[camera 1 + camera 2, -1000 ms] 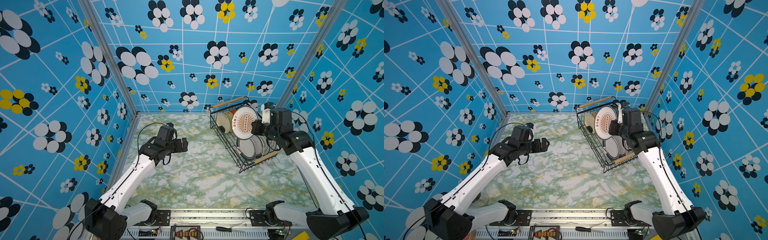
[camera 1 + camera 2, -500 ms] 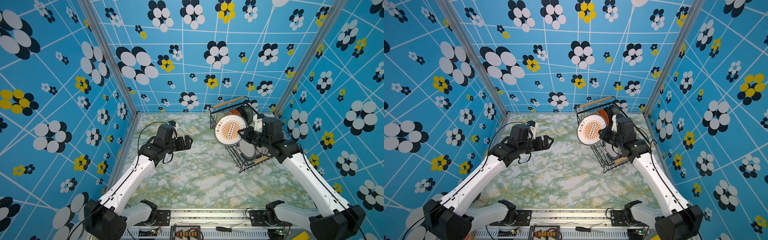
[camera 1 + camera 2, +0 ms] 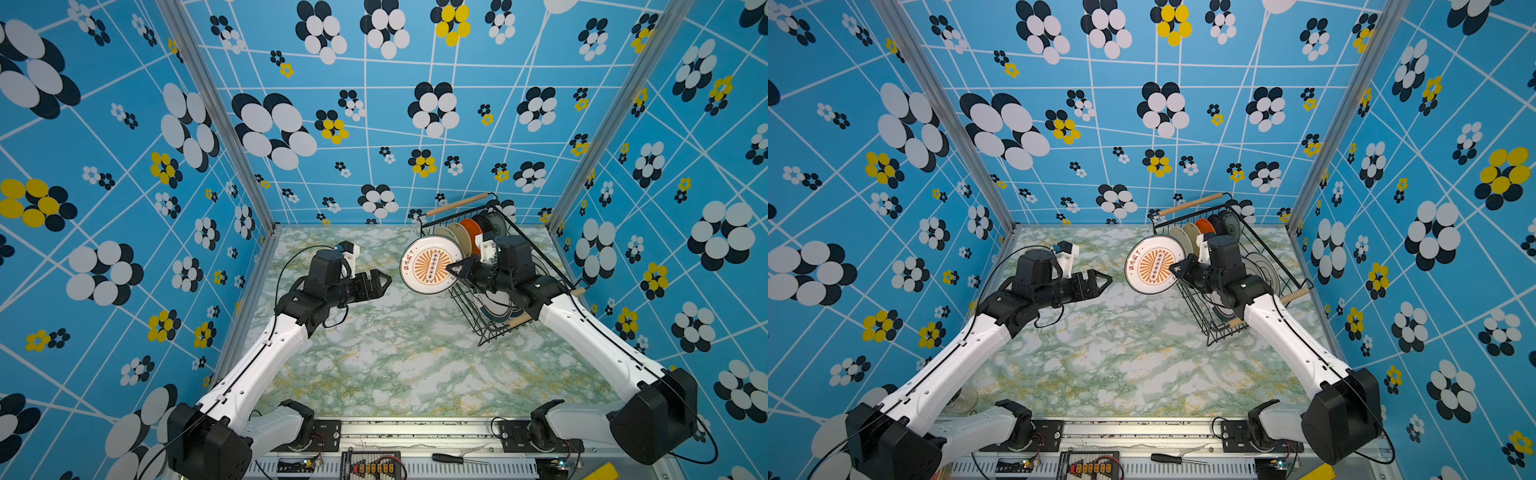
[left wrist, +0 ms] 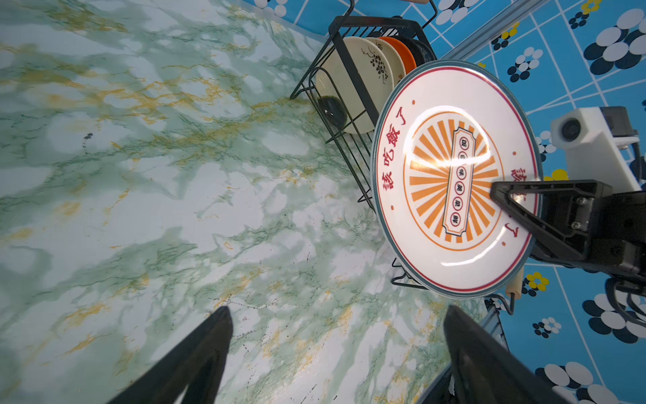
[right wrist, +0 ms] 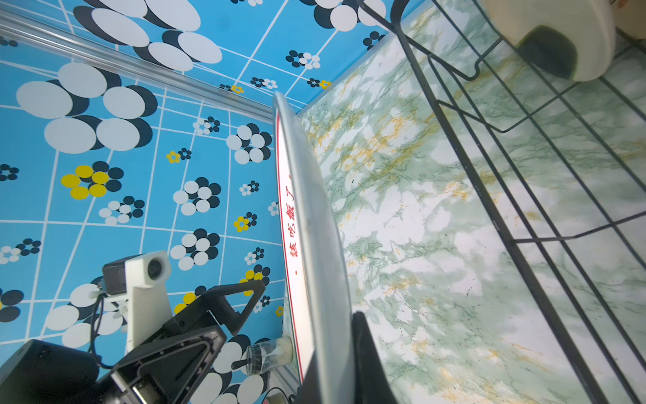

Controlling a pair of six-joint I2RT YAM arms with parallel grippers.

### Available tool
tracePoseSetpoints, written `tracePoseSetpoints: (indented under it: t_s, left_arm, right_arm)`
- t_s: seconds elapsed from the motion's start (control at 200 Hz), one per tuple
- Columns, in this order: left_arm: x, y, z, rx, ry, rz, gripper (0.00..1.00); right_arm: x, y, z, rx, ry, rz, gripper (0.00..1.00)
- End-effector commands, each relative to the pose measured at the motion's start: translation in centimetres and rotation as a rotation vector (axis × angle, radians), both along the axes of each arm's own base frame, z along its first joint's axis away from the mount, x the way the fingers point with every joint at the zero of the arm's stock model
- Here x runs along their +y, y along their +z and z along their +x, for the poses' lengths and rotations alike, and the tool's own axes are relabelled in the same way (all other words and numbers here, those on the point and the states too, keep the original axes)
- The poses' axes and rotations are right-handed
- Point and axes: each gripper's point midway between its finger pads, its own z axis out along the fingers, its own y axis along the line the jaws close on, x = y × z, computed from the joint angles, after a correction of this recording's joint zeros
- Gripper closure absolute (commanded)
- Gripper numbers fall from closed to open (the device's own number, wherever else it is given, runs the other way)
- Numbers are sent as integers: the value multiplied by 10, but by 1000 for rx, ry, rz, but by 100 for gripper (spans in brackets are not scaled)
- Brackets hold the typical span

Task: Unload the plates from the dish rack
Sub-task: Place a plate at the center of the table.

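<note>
Edge-on in the right wrist view, face-on in both top views, the sunburst plate (image 5: 314,227) hangs upright beside the dish rack (image 3: 457,204), rim pinched by the right gripper (image 3: 452,268); the left gripper (image 3: 384,282), jaws spread, points at it

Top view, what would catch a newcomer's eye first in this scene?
The white plate with the orange sunburst emblem stands out, pinched on edge by the right gripper and held up just beside the dish rack at the far right of the marble table. Facing it across a gap is the left gripper, jaws wide open. All around rise loud blue walls with black, white and yellow flowers.
</note>
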Motion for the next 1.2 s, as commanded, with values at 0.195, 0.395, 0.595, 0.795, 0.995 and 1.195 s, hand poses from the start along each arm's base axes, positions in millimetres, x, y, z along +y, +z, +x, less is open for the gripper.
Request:
tracePoseSetpoints:
  t_s: [0.195,0.395,0.595,0.795,0.995,1.195]
  left_arm:
    - [-5,-2,20,3,-3,-120,8]
    - [-9,-12,31,22,-9,-154,13]
    - [-12,-16,37,33,-24,-203,26]
    - [-12,-19,37,43,-35,-217,46]
    - [-10,-23,34,58,-48,-225,62]
    - [-9,-28,33,78,-59,-235,72]
  right_arm:
    - [41,7,-2,10,98,148,100]
    - [56,2,-3,31,130,179,100]
    - [69,-6,-5,44,168,183,100]
    - [77,-12,-5,50,189,190,100]
    - [85,-18,-2,56,207,193,100]
    - [96,-19,-1,51,224,188,99]
